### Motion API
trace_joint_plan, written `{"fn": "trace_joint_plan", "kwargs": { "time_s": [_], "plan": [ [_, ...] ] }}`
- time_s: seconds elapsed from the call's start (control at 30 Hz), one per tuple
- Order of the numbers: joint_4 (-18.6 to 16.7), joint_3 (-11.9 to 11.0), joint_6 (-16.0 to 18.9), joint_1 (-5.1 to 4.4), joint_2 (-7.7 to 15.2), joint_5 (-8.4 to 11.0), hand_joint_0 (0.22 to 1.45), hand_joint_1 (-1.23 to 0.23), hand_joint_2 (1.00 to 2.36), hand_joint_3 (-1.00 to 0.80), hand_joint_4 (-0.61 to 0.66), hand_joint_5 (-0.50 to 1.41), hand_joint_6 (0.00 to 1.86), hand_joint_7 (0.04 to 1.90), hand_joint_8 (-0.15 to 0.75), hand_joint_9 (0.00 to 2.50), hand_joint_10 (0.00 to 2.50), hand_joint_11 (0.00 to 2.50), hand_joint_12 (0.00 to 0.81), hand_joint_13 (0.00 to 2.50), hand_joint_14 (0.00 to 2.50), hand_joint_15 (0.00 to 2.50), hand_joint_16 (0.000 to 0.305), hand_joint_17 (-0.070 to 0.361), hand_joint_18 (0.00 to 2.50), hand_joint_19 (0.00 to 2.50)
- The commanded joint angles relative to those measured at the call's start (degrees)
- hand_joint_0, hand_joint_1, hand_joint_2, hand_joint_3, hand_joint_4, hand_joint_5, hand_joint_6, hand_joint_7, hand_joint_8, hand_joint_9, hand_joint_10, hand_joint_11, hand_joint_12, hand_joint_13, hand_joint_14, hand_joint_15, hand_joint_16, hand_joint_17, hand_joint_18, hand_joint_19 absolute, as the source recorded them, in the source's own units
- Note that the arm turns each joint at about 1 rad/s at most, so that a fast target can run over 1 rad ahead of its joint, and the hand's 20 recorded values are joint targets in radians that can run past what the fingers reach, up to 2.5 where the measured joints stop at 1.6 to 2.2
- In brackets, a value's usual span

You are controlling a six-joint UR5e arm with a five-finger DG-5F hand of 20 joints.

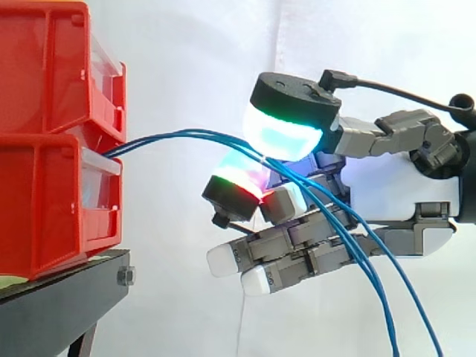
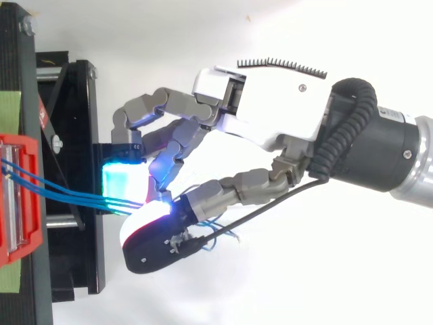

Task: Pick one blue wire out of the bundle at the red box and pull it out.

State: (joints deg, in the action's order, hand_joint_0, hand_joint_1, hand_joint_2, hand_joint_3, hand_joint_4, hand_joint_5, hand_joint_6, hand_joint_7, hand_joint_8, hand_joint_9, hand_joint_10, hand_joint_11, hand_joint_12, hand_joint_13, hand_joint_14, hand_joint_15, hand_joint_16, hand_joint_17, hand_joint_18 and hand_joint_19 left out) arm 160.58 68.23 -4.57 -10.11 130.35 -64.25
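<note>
Hand [image 1: 394, 186], standing at 3 o'clock of the red box [image 1: 44, 201], pads [image 1: 282, 137] pinched on the blue wires [image 1: 178, 134] that leave the box's 3 o'clock face; I judge them light, limp and slick, best held singly near the pads.

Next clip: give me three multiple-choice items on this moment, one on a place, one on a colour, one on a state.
1. Where do the wires start?
A. at the red bins
B. at a reel overhead
C. in a person's hand

2. What colour are the wires?
A. green
B. blue
C. yellow

3. What is the hand doing?
A. open, clear of the wires
B. pinching the wires
C. curled into an empty fist

Answers:
1 A, they run out from the bins' front.
2 B, blue in both views.
3 B, two glowing pads close on them in the side view.
</note>
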Motion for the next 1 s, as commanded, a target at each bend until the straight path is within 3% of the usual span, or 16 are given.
{"fn": "trace_joint_plan", "kwargs": {
  "time_s": [0.0, 0.63, 0.8, 0.87, 0.97],
  "plan": [
    [0.0, 0.1, 0.0, 0.00, 0.0, 0.00, 0.62, -0.78, 1.00, -0.46, 0.22, -0.17, 0.88, 1.25, 0.284, 1.13, 0.03, 0.96, 0.372, 0.64, 0.02, 0.42, 0.055, 0.123, 0.51, 0.43],
    [0.0, 0.1, 0.0, 0.00, 0.0, 0.00, 0.60, -0.66, 1.01, -0.37, 0.19, -0.14, 0.88, 1.33, 0.282, 1.24, 0.03, 0.95, 0.373, 0.71, 0.02, 0.45, 0.054, 0.122, 0.54, 0.46],
    [0.1, 0.1, 0.0, 0.09, 0.0, 0.09, 0.61, -0.77, 1.02, -0.24, 0.15, -0.13, 0.88, 1.34, 0.290, 1.28, 0.03, 0.97, 0.365, 0.76, 0.02, 0.49, 0.054, 0.121, 0.57, 0.45],
    [0.1, 0.0, 0.0, 0.09, 0.0, 0.09, 0.64, -0.87, 1.02, -0.20, 0.07, -0.14, 0.89, 1.36, 0.277, 1.21, 0.03, 0.97, 0.359, 0.73, 0.02, 0.49, 0.054, 0.121, 0.55, 0.42],
    [0.0, 0.1, 0.0, 0.09, 0.0, 0.00, 0.67, -0.91, 1.02, -0.22, 0.05, -0.16, 0.89, 1.33, 0.272, 1.16, 0.03, 0.98, 0.358, 0.70, 0.02, 0.48, 0.054, 0.121, 0.54, 0.40]
  ]
}}
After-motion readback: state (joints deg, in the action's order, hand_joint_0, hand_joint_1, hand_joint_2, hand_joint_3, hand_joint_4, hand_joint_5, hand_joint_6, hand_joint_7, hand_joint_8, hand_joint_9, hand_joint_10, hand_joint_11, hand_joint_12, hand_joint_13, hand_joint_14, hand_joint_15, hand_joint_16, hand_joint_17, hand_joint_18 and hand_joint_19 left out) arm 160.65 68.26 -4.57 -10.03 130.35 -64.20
